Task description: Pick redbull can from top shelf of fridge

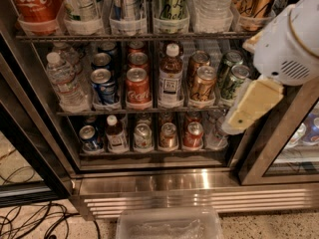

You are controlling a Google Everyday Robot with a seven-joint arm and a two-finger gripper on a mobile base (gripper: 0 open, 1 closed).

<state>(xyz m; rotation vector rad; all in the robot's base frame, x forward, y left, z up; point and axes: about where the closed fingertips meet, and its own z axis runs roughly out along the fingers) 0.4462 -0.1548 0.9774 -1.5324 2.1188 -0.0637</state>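
The fridge [149, 180] stands open in front of me, showing its wire racks. The top shelf [134, 36] runs along the top of the view, lined with clear tubs. The redbull can [127, 1], slim and silver with blue, stands in a tub left of centre; its top is cut off by the frame. A green-and-cream can [169, 1] stands just to its right. My gripper [244, 113], cream-coloured below a white wrist [286, 44], hangs at the right in front of the middle rack, lower than the redbull can and well to its right.
A Coca-Cola can [32, 4] and a water bottle [214, 4] share the top shelf. The lower racks hold short cans and bottles [170, 78]. A dark door frame [276, 133] stands at the right. A clear plastic bin [169, 225] and cables [30, 218] lie on the floor.
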